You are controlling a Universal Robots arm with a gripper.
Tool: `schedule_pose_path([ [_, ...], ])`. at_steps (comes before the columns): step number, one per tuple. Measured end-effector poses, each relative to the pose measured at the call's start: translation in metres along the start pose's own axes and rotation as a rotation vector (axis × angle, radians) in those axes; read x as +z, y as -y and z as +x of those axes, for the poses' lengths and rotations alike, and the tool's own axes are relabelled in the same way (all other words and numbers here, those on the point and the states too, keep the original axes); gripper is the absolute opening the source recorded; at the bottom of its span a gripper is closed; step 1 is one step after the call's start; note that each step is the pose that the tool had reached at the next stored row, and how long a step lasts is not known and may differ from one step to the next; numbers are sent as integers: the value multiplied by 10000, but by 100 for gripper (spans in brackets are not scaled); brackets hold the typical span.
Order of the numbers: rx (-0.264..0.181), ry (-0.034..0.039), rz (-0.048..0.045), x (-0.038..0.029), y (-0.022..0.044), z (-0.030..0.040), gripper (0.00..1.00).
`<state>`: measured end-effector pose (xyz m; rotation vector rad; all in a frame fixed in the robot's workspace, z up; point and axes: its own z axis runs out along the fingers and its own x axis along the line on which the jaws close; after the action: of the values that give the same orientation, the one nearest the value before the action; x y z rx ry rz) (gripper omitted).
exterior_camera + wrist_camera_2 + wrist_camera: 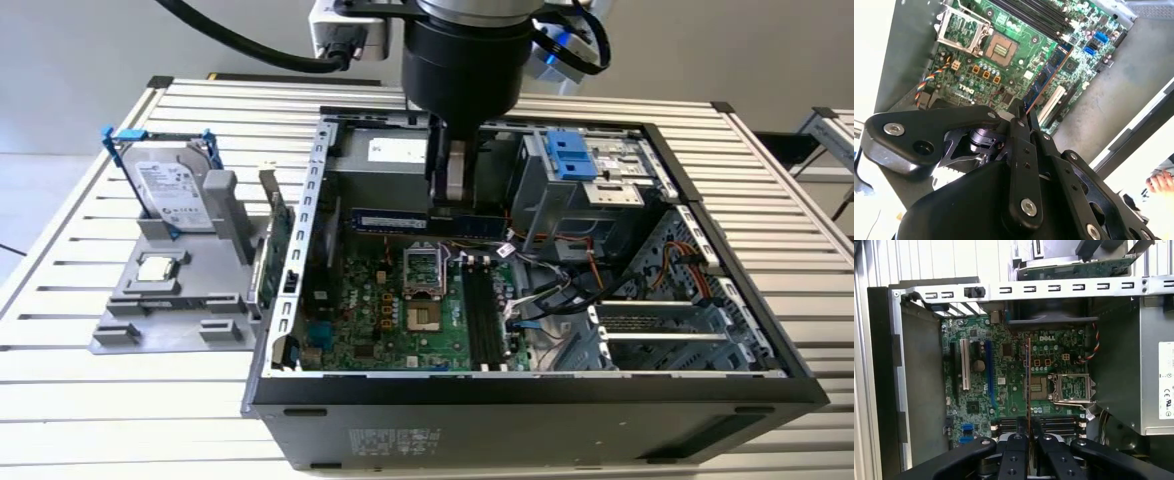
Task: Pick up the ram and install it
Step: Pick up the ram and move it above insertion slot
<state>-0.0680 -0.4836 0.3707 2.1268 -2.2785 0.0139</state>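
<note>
ram (1046, 75), slim dark-blue stick, black chips

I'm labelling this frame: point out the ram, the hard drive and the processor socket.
the ram (390, 220): exterior view, on its dark blue flat face.
the hard drive (171, 188): exterior view, on its silver labelled face.
the processor socket (1000, 50): second wrist view, on its square contact field.

Looking like a robotics lab or assembly test cell, not a home or office. Using a ribbed aluminium-profile table (134, 420) for bearing an opened desktop computer case (534, 430). Holding a hard drive (174, 195) upright in a grey parts fixture (160, 320) beside it. Hanging an industrial robot arm (467, 50) with thick black cables (240, 40) overhead. Possibly sharing the room with a second such bench (834, 140), cropped at the exterior view's right.
</note>
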Motion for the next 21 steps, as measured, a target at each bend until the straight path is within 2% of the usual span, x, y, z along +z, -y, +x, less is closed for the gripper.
schedule_pose_path([
  [21,70,0,-2,-4,351,-24,0],
])
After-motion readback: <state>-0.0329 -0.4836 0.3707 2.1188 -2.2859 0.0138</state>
